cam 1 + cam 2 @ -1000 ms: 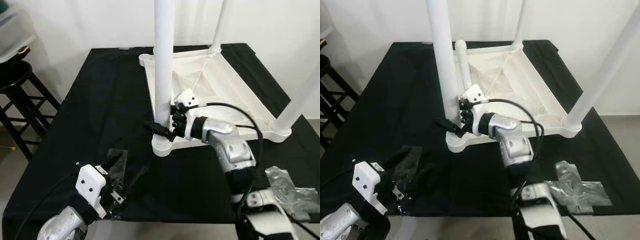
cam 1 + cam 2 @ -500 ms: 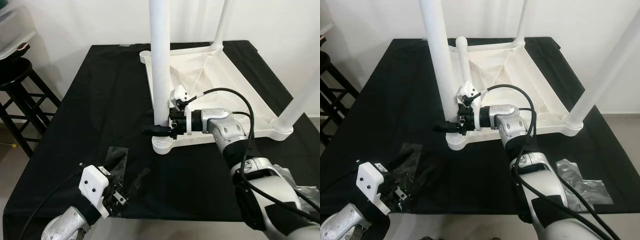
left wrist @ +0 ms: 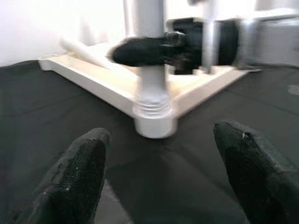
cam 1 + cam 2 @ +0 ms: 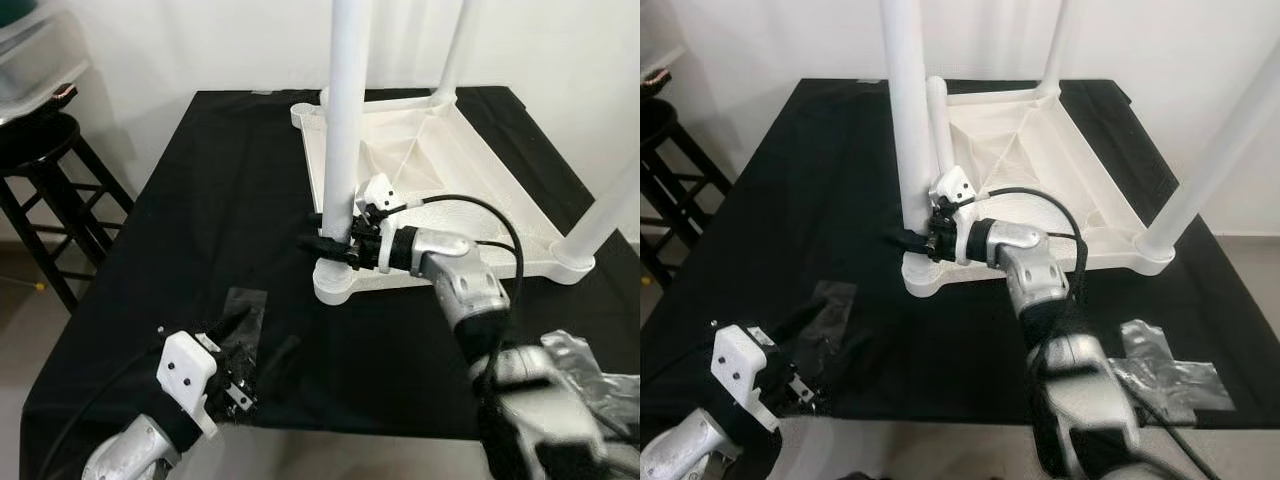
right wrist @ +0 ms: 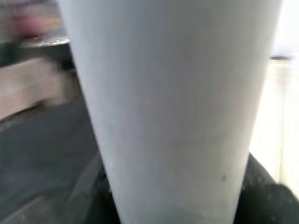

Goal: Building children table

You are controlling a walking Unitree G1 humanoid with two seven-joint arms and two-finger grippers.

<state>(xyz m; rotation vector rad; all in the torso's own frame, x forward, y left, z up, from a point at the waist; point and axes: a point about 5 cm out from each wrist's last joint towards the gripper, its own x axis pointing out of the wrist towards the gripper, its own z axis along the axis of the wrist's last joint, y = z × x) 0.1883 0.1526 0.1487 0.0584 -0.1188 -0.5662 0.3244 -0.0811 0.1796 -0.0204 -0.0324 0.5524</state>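
So the right end effector (image 4: 325,242) has rolled again since a moment ago, still clamped on the near table leg (image 4: 343,120) just above its socket, so it's probably screwing it in. Upside-down tabletop (image 4: 470,185) sits on the counter (image 4: 200,200); left end effector (image 3: 159,177) hovers wide open nearby.

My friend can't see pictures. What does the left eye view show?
The robot's right hand grips a white table leg standing upright in a corner of the upside-down white table, on a black cloth. Its left hand waits open near the cloth's front edge.
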